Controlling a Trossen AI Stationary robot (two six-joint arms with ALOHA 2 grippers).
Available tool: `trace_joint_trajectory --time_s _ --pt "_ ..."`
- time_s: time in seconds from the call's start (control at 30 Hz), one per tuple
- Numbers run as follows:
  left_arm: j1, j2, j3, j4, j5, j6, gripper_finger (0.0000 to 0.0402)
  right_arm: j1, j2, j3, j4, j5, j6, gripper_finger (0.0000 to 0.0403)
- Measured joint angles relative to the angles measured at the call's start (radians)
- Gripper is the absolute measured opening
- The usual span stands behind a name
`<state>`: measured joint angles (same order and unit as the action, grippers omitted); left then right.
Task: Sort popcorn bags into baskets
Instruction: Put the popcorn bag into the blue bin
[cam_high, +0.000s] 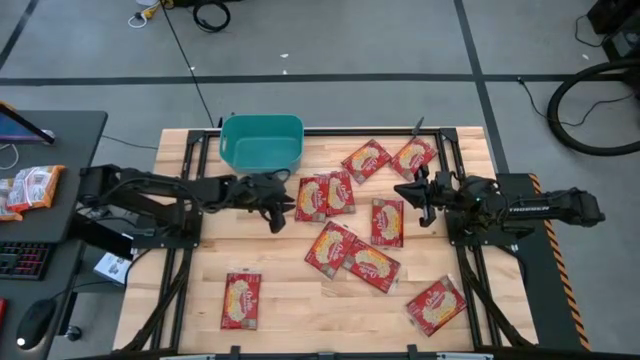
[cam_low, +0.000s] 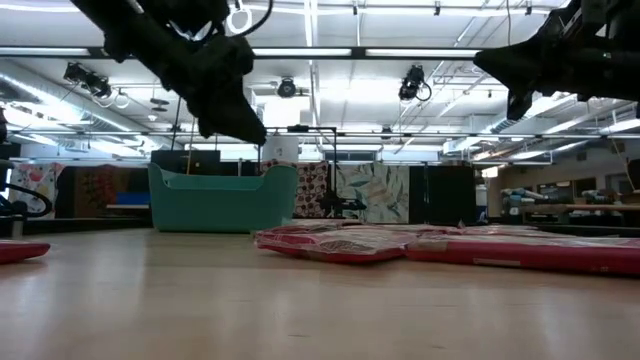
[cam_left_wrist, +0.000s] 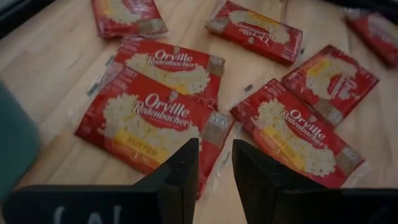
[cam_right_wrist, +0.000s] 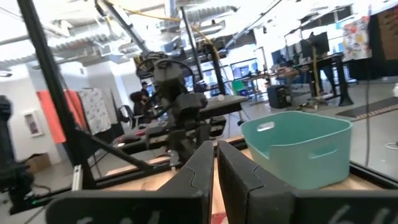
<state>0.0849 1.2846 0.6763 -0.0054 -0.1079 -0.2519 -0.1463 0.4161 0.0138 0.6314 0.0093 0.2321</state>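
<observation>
Nine popcorn bags (cam_high: 373, 264) outside empty basket (cam_high: 262, 141).

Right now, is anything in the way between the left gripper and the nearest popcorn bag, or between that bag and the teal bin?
Nothing visible. The left gripper hangs above bare wood beside the nearest popcorn bag, jaws slightly apart. Between that bag and the teal bin lies only bare table.

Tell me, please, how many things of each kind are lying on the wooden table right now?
Red popcorn bags: 9
Teal basket: 1
Total: 10
</observation>
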Motion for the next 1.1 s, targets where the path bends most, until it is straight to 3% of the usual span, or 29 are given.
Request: trace_joint_trajectory --time_s 0.2,0.47,0.6,0.77,1.1 --pt "0.000 0.088 0.110 -0.056 -0.006 0.037 0.0113 0.000 0.035 0.000 0.012 -0.008 0.011 0.0027" --pt "-0.005 0.178 0.263 -0.220 -0.011 0.037 0.0167 0.029 0.071 0.000 0.010 -0.038 0.003 0.0027" --pt "-0.029 0.242 0.315 -0.264 -0.019 0.083 0.0184 0.049 0.079 0.067 -0.111 -0.025 -0.004 0.0027" --pt "-0.065 0.311 0.365 -0.328 -0.058 0.165 0.0185 0.099 0.144 0.198 -0.338 0.079 -0.064 0.0025" --pt "-0.090 0.409 0.376 -0.363 -0.099 0.187 0.0185 0.193 0.382 0.309 -0.378 0.243 -0.105 0.0024"
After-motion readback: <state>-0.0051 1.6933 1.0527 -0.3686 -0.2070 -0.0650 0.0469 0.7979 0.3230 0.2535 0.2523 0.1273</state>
